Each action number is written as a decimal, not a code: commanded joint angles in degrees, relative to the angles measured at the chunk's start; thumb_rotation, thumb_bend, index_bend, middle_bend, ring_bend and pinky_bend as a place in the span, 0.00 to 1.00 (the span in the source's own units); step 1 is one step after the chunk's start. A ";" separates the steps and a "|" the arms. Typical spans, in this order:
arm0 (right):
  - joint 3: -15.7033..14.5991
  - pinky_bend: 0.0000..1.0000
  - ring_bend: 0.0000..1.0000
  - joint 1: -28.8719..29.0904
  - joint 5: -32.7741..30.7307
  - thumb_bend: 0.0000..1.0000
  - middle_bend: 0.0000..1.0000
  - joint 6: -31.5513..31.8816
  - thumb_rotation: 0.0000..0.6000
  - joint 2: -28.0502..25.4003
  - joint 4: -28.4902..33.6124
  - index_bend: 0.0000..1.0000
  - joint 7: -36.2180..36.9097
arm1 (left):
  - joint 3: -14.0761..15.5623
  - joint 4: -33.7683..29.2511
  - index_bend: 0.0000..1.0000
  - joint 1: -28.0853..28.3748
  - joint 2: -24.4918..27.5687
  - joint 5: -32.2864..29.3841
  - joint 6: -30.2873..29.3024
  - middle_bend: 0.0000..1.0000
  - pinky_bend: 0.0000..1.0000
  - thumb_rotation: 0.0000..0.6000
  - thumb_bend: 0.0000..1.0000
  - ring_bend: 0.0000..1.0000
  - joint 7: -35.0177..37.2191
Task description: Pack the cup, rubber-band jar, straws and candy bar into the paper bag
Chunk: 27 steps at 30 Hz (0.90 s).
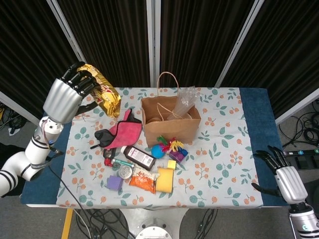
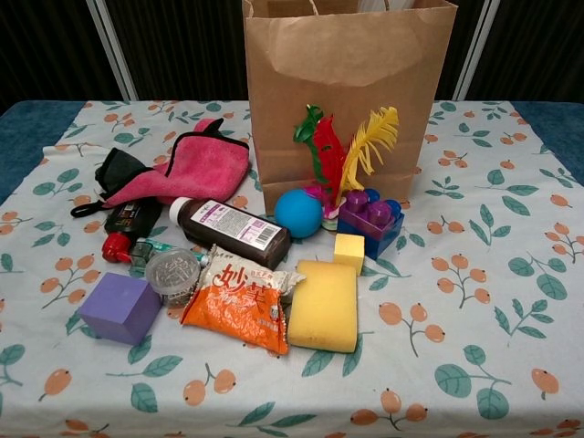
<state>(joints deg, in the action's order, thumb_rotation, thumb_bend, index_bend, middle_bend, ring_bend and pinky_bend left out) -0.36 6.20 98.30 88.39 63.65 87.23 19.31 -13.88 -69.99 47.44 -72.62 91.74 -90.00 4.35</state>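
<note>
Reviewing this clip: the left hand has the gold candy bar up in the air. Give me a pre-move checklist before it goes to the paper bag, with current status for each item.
1. Candy bar held by the left hand: ok, fingers wrap its upper end, well above the table.
2. Paper bag upright with mouth open: ok, it stands at mid-table.
3. Room inside the bag: cannot tell; clear plastic sticks out at its right side, the left part looks free.
4. Bag handle clear of the drop path: not ok, it arches over the mouth.
5. Right hand out of the way: ok, it is near the table's right edge, holding nothing.
6. Clutter before the bag: ok, feathers and ball sit outside it.
</note>
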 commanded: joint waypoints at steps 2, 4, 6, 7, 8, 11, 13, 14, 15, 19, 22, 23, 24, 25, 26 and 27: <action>1.13 0.00 0.00 -1.83 -1.05 0.00 0.18 3.74 1.00 5.90 -7.66 0.22 -3.71 | -2.76 -3.73 0.63 1.63 -1.11 -1.50 0.86 0.66 0.25 1.00 0.21 0.42 -0.94; 2.17 0.00 0.00 -2.13 -2.26 0.00 0.18 4.70 1.00 7.00 -9.21 0.22 -4.71 | -3.83 -5.59 0.63 2.28 -1.60 -2.24 1.50 0.66 0.25 1.00 0.21 0.42 -1.31; 2.63 0.00 0.00 -2.23 -3.21 0.00 0.18 4.77 1.00 7.34 -9.62 0.22 -4.17 | -4.92 -7.06 0.63 2.92 -2.26 -3.07 1.97 0.66 0.25 1.00 0.21 0.42 -1.48; 2.86 0.00 0.00 -2.23 -3.69 0.00 0.18 4.73 1.00 7.38 -9.76 0.22 -3.74 | -5.73 -8.32 0.63 3.29 -2.86 -3.88 2.23 0.66 0.25 1.00 0.21 0.42 -1.35; 3.02 0.00 0.00 -2.23 -3.99 0.00 0.18 4.72 1.00 7.39 -9.88 0.22 -3.51 | -6.41 -9.34 0.63 3.61 -3.41 -4.58 2.43 0.66 0.25 1.00 0.21 0.42 -1.23; 3.26 0.00 0.00 -2.26 -4.76 0.00 0.18 4.53 1.00 7.48 -10.08 0.22 -2.47 | -8.21 -11.63 0.63 4.84 -5.35 -6.22 3.07 0.66 0.25 1.00 0.21 0.42 -1.24; 3.20 0.00 0.00 -2.33 -5.11 0.00 0.18 4.31 1.00 7.60 -10.38 0.22 -1.72 | -9.25 -11.72 0.63 6.11 -7.43 -6.90 3.52 0.66 0.25 1.00 0.21 0.42 -1.10; 3.14 0.00 0.00 -2.40 -5.23 0.00 0.18 4.27 1.00 7.70 -10.60 0.22 -1.50 | -9.63 -11.59 0.63 6.65 -8.47 -7.31 3.81 0.66 0.25 1.00 0.21 0.43 -0.60; 3.10 0.00 0.00 -2.49 -5.38 0.00 0.18 4.27 1.00 7.87 -10.95 0.22 -1.20 | -10.19 -11.47 0.63 7.29 -9.98 -8.23 4.28 0.66 0.25 1.00 0.21 0.43 0.28; 3.31 0.00 0.00 -2.82 -6.41 0.00 0.18 4.20 1.00 8.28 -12.10 0.22 0.22 | -12.14 -12.25 0.63 8.84 -14.40 -12.36 6.09 0.66 0.25 1.00 0.21 0.43 1.77; 3.63 0.00 0.00 -2.97 -7.36 0.00 0.18 3.95 1.00 8.40 -12.90 0.22 1.42 | -13.94 -12.44 0.63 10.15 -17.38 -15.84 7.75 0.66 0.24 1.00 0.21 0.43 2.31; 3.75 0.00 0.00 -2.98 -7.63 0.00 0.18 3.83 1.00 8.42 -13.16 0.22 1.77 | -14.66 -12.20 0.63 10.78 -18.39 -17.16 8.56 0.66 0.24 1.00 0.21 0.43 2.31; 3.82 0.00 0.00 -2.99 -7.80 0.00 0.18 3.76 1.00 8.43 -13.35 0.22 2.00 | -15.19 -11.95 0.63 11.22 -19.08 -18.11 9.16 0.66 0.24 1.00 0.21 0.43 2.34; 3.87 0.00 0.00 -3.01 -7.96 0.00 0.18 3.69 1.00 8.45 -13.52 0.22 2.24 | -15.74 -11.71 0.63 11.62 -19.71 -19.08 9.74 0.66 0.24 1.00 0.21 0.43 2.42; 3.94 0.00 0.00 -3.04 -8.13 0.00 0.18 3.64 1.00 8.46 -13.70 0.22 2.60 | -16.41 -11.52 0.63 12.05 -20.42 -20.32 10.42 0.66 0.24 1.00 0.21 0.43 2.45; 3.99 0.00 0.00 -3.07 -8.26 0.00 0.18 3.60 1.00 8.47 -13.86 0.22 2.86 | -16.88 -11.47 0.63 12.27 -20.86 -21.25 10.89 0.66 0.24 1.00 0.21 0.43 2.46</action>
<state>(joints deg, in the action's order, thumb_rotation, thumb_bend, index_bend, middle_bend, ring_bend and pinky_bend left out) 3.56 3.17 90.15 92.05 72.11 73.49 22.03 -29.41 -81.79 58.71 -92.09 72.36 -80.47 6.55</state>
